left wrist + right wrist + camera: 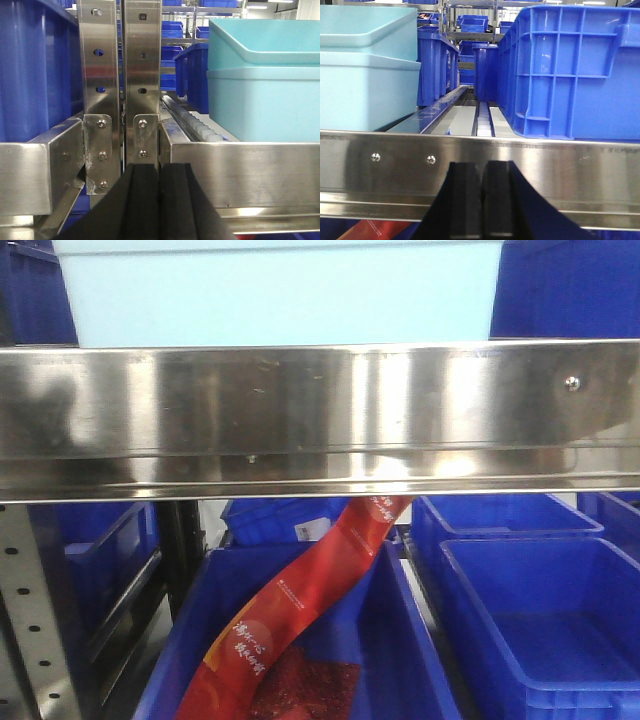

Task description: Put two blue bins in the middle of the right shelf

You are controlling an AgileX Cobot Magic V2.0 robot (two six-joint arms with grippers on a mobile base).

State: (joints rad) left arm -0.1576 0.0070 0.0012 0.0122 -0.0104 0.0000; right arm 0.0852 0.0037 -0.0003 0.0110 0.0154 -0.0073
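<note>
Right gripper (pixel 481 200) fingers pressed together, empty; big ribbed blue plastic bin (pixel 570 75) ahead, up-right beyond steel rail (pixel 480 165). Left gripper (pixel 159 200) likewise closed, empty.

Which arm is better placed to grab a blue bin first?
Right, probably. The right fingers are shut and face the shelf rail with a ribbed blue plastic bin just beyond. The left fingers, also shut, face steel uprights and a light teal tub.
</note>
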